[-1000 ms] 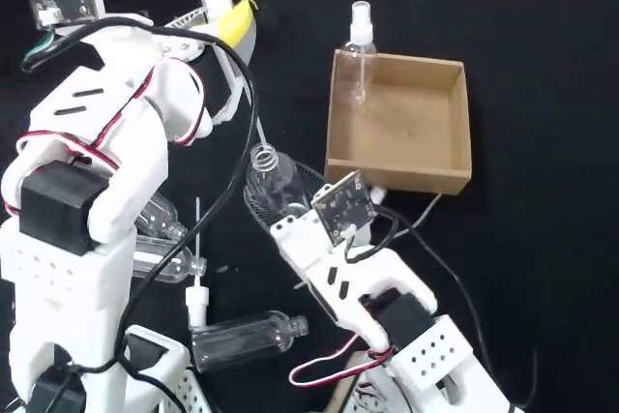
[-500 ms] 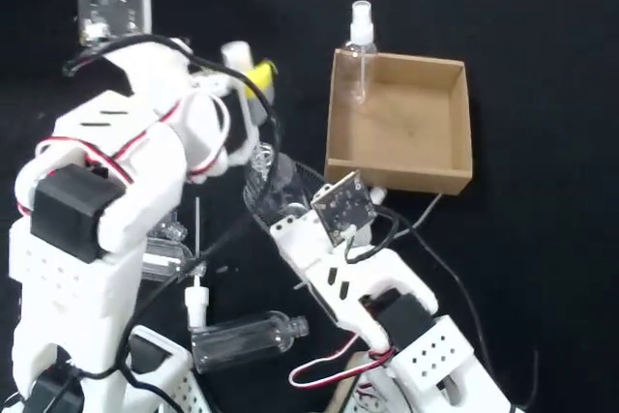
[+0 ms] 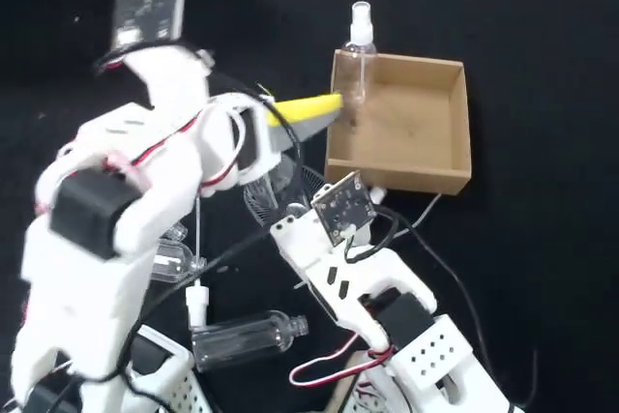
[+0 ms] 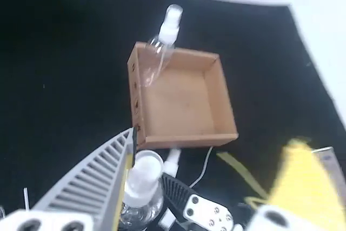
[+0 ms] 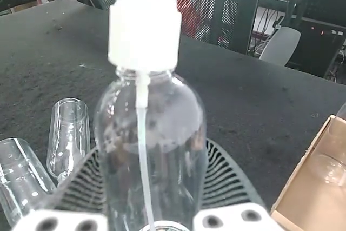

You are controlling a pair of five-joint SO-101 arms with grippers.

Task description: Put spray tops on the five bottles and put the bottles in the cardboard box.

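The left claw (image 3: 311, 115) is no longer lifting a spray top high above the far side of the counter (image 3: 542, 94), as it was a second ago. It has come down past the held bottle and is now pointing toward the near-left corner of the cardboard box (image 3: 397, 179). Its grey and yellow fingers are standing wide apart, gripping nothing.

The spray top (image 5: 144, 20) is now sitting on the neck of the upright bottle (image 5: 151, 133), with its dip tube running down inside the clear glass. The right claw (image 3: 285, 195) is clamping this bottle around its lower body, just as before, near the box's left wall.

A second bottle with a top (image 3: 360, 55) is leaning in the far-left corner of the box, unchanged. On the counter near the arms' bases, an uncapped bottle (image 3: 247, 338) is lying on its side, with a loose spray top (image 3: 196, 302) just beside it. Two more open bottles (image 5: 67, 139) are lying next to each other behind the left arm.

The print on the wrist circuit board (image 3: 343, 205) is too small to read.
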